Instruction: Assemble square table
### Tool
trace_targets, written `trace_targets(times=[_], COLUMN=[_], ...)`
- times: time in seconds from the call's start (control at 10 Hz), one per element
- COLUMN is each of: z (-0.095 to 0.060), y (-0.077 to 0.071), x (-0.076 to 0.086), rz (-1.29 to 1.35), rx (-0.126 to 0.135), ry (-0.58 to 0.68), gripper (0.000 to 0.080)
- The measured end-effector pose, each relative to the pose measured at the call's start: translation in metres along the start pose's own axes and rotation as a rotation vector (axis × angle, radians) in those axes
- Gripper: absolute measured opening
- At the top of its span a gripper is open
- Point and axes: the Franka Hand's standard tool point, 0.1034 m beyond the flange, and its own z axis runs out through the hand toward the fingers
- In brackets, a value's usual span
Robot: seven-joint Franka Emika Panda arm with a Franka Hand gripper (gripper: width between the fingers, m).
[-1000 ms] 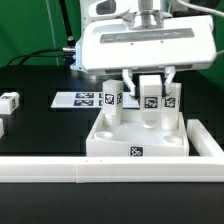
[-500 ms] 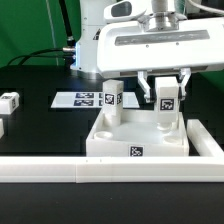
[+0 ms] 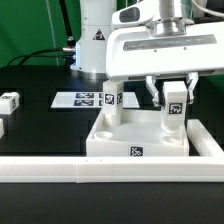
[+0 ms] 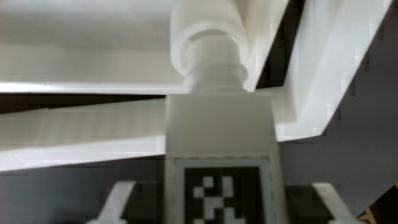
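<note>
- White leg is hanging in my part-closed tool, at the slab's front corner on the exterior view's right.
- I'm risking jamming it if the peg is entering tilted.

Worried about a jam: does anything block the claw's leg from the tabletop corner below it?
Nothing visible does. The held leg is at the square table's near corner on the exterior view's right; two other legs stand apart at other corners.
</note>
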Motion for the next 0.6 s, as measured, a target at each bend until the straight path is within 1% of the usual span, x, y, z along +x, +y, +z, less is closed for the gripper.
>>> trace_targets(times=[0.1,0.2,0.6], z=[0.0018,0.0036,0.0047], y=[0.0003,0.0042,0.0029], x=[-0.0032,-0.0055,-0.0053], rz=[-0.002,-0.002,-0.001], rx=[0.001,-0.008,-0.004], ry=[-0.011,-0.003,-0.012], gripper=[0.0287,0.0287,0.0287])
